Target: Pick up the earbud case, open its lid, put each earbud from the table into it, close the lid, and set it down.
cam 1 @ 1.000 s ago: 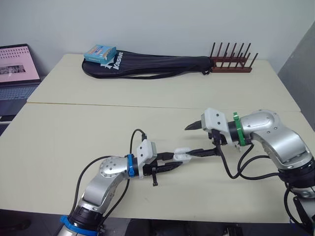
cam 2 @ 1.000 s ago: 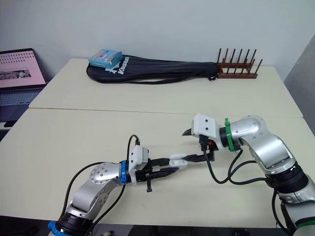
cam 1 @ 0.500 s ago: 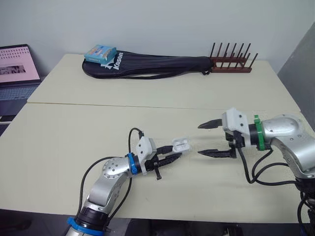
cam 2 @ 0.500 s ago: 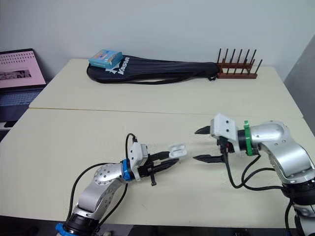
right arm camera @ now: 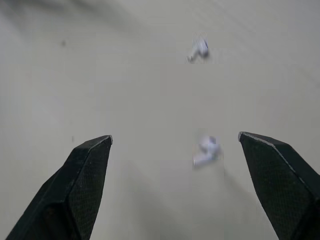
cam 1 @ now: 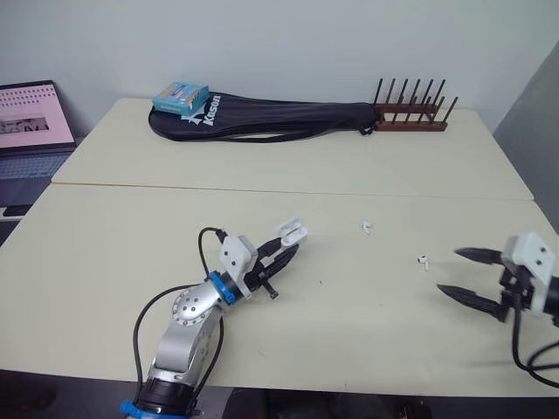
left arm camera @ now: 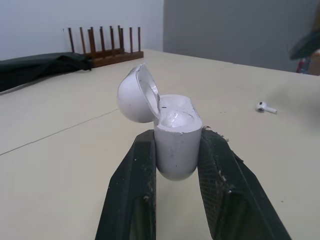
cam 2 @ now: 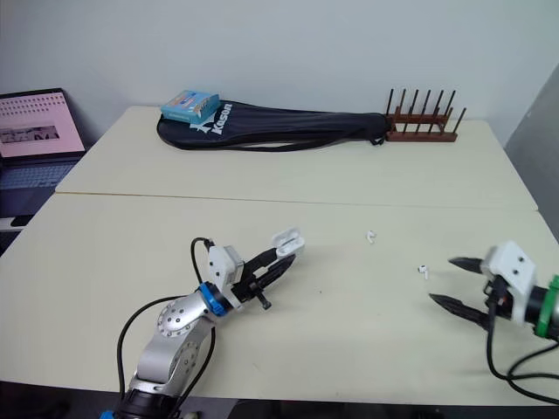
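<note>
Two pale cream desks stand pushed together. The near desk (cam 1: pixel 131 227) and the far desk (cam 1: pixel 262 166) meet along a straight seam that runs across the view. Behind them rises a plain, pale wall (cam 1: pixel 279 39), evenly lit, and the shadows on the desks are soft. At the right a darker grey panel (cam 1: pixel 534 109) stands beside the far desk. Along the back of the far desk lies a long black bag (cam 1: pixel 279 116) with white lettering. A blue box (cam 1: pixel 181 94) sits at its left end and a dark wooden peg rack (cam 1: pixel 410 112) just beside its right end. Off the desks' left side an open laptop (cam 1: pixel 31 118) shows a pinkish screen.
</note>
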Available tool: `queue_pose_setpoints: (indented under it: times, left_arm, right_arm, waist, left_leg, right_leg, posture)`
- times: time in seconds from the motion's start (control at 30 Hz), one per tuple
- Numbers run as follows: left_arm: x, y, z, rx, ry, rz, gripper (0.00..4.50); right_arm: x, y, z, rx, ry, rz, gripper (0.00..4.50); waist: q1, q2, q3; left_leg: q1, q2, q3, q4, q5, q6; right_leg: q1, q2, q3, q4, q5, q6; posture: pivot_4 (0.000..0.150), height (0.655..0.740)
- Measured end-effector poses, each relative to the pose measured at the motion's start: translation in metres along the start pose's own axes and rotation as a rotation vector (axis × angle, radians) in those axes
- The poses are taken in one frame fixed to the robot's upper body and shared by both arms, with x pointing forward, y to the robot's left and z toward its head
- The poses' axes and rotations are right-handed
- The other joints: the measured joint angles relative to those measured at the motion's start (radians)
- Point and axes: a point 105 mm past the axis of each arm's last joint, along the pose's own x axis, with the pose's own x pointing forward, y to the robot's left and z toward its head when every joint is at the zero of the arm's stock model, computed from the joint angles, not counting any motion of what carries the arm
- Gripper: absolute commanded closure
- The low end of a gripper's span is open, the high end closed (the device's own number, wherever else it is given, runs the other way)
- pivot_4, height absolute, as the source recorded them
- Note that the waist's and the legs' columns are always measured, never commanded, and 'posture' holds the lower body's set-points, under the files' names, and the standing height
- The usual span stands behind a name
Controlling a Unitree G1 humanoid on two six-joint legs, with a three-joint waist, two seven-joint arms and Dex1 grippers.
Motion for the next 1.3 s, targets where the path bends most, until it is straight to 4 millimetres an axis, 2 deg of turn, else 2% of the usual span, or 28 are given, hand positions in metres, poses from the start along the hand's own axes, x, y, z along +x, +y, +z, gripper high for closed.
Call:
queue_pose_setpoints:
  times: [0.17,0.2,0.37,0.57,0.73,0.8,0.9,1.0,1.1,1.23,1.3]
  left_arm:
    - [-0.003,0.002,0.000,0.006,0.003,0.020,3.72]
    - [-0.004,0.003,-0.001,0.006,0.006,0.026,3.72]
    - [-0.007,0.007,-0.001,0.017,0.011,0.043,3.72]
    - [-0.007,0.008,0.000,0.021,0.012,0.041,3.72]
    - [-0.006,0.010,0.001,0.030,0.011,0.040,3.72]
    - [-0.006,0.010,0.002,0.036,0.013,0.037,3.72]
    - [-0.006,0.010,0.002,0.039,0.011,0.035,3.72]
    - [-0.006,0.010,0.001,0.043,0.015,0.033,3.72]
    - [-0.005,0.008,0.001,0.046,0.015,0.023,3.72]
    - [-0.007,0.009,-0.001,0.051,0.029,0.026,3.72]
    - [-0.007,0.008,-0.001,0.052,0.029,0.022,3.72]
  right_arm:
    - [-0.016,-0.005,-0.016,0.041,0.046,-0.060,0.26]
    - [-0.017,-0.005,-0.019,0.051,0.054,-0.063,0.00]
    - [-0.021,-0.008,-0.031,0.085,0.086,-0.091,0.00]
    - [-0.014,-0.016,-0.005,0.022,0.051,-0.058,0.00]
    - [0.018,-0.001,0.031,-0.031,-0.042,0.070,0.00]
    - [0.042,0.005,0.050,-0.040,-0.127,0.080,0.00]
    - [0.074,0.018,0.064,-0.032,-0.182,0.100,0.00]
    - [0.116,0.018,0.080,0.002,-0.236,0.015,0.00]
    - [0.152,0.013,0.076,0.049,-0.196,-0.082,0.00]
    - [0.176,0.002,0.060,0.100,-0.116,-0.178,0.00]
    - [0.180,-0.003,0.057,0.115,-0.100,-0.210,0.00]
  waist:
    - [-0.007,-0.001,0.001]
    - [-0.008,-0.001,0.001]
    - [-0.007,-0.001,0.001]
    - [-0.007,-0.001,0.000]
    - [-0.008,-0.002,0.001]
    - [-0.009,-0.003,0.001]
    - [-0.007,-0.003,0.002]
    - [-0.008,-0.004,0.002]
    - [-0.005,-0.004,0.002]
    - [0.001,-0.004,0.002]
    - [-0.001,-0.004,0.002]
  left_leg:
    - [0.012,-0.001,0.004,-0.001,0.000,0.000]
    - [0.013,-0.001,0.005,-0.001,0.000,0.000]
    - [0.012,-0.001,0.006,-0.002,0.000,0.000]
    - [0.012,-0.001,0.006,-0.002,0.000,0.000]
    - [0.012,-0.001,0.006,-0.002,0.000,0.000]
    - [0.012,0.000,0.005,-0.002,0.000,0.000]
    - [0.009,0.000,0.004,-0.002,0.000,0.000]
    - [0.007,0.000,0.002,-0.002,0.000,0.000]
    - [0.005,0.000,0.001,-0.002,0.000,-0.001]
    - [-0.001,0.001,0.000,0.000,0.001,-0.001]
    - [-0.002,0.001,0.000,0.000,0.000,-0.001]
  right_leg:
    - [0.010,0.000,0.003,-0.001,0.000,0.000]
    - [0.010,0.000,0.003,-0.001,0.000,0.000]
    - [0.009,0.000,0.004,-0.002,0.000,0.000]
    - [0.009,0.000,0.005,-0.002,0.000,0.000]
    - [0.009,0.000,0.005,-0.002,0.000,0.000]
    - [0.009,0.000,0.005,-0.002,0.000,0.000]
    - [0.007,0.000,0.004,-0.002,0.000,0.000]
    - [0.005,0.000,0.003,-0.002,0.000,0.000]
    - [0.003,0.000,0.002,-0.002,0.000,0.000]
    - [-0.003,-0.002,0.001,0.000,0.000,0.000]
    - [-0.004,-0.002,0.002,0.000,0.000,0.000]
  posture:
    - [0.150,0.7274]
    - [0.150,0.7274]
    - [0.150,0.7274]
    - [0.150,0.7274]
    - [0.150,0.7274]
    - [0.150,0.7274]
    - [0.150,0.7274]
    - [0.150,0.7274]
    - [0.150,0.7274]
    - [0.150,0.7274]
    - [0.150,0.7274]
